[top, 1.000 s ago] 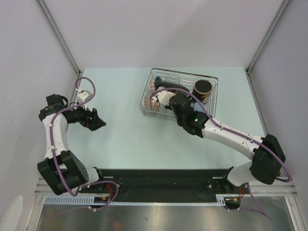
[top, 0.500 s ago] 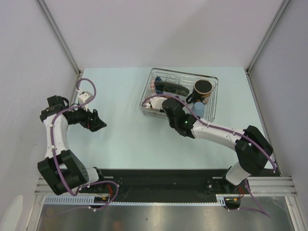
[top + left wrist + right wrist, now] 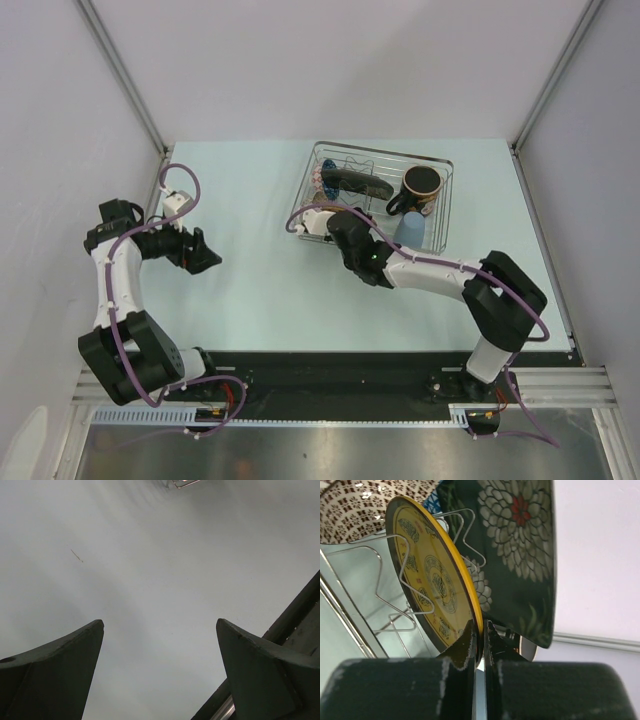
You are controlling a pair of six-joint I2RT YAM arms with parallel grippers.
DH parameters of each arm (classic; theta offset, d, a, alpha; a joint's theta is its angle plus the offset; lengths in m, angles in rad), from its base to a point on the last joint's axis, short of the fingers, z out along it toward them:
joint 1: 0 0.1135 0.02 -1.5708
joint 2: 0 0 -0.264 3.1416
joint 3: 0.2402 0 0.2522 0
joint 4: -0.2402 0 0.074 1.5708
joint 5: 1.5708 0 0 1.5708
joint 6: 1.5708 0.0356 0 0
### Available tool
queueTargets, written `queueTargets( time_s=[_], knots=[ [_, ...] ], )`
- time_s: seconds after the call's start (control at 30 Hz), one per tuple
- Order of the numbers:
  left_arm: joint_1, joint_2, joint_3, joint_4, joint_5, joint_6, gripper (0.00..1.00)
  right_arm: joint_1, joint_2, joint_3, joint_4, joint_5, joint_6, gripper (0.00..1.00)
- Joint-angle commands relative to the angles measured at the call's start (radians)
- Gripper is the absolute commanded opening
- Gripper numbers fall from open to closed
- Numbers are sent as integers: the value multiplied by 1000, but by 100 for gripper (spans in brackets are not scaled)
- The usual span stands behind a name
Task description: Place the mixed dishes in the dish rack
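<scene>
Centrally at the bottom of its wrist view, the right pincer [image 3: 479, 632] pinches the rim of the yellow plate [image 3: 432, 580], which rises up-left between prongs of the dish rack [image 3: 446, 195]; the left pincer [image 3: 160, 630] hangs spread.

yellow plate [image 3: 435, 585]: rim hidden in right gripper [image 3: 480, 630] | floral plate [image 3: 520, 555]: top cut off (probably corner)

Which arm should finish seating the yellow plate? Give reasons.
Right. The right gripper grips the yellow plate by its rim in the dish rack; the left gripper hangs open far away.
</scene>
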Motion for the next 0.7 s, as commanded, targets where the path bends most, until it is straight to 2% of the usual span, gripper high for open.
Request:
queueTargets(
  time_s=[0.0,0.2,0.3,0.33,0.4,0.43,0.5,0.53,0.6,0.67],
  knots=[
    [4,-9,-4,12,37,8,100,-15,23,7,89,15,14,0],
    [4,-11,-6,12,34,8,100,-31,43,7,71,35,67,0],
    [4,-11,-3,9,32,10,100,-37,38,7,51,38,115,6],
    [4,-11,-1,8,34,8,100,-37,35,7,42,41,127,15],
    [4,-12,2,2,32,11,100,-42,29,7,29,41,161,22],
    [4,-12,3,2,32,11,100,-42,26,7,19,41,172,31],
    [4,-17,3,-1,32,11,100,-42,20,7,11,41,193,40],
    [4,-20,5,-1,32,13,100,-40,18,7,11,49,201,50],
    [4,-24,9,-8,32,10,100,-40,-2,7,8,57,218,61],
    [6,-32,17,-12,37,8,100,-31,-35,7,12,81,225,68]
  ],
)
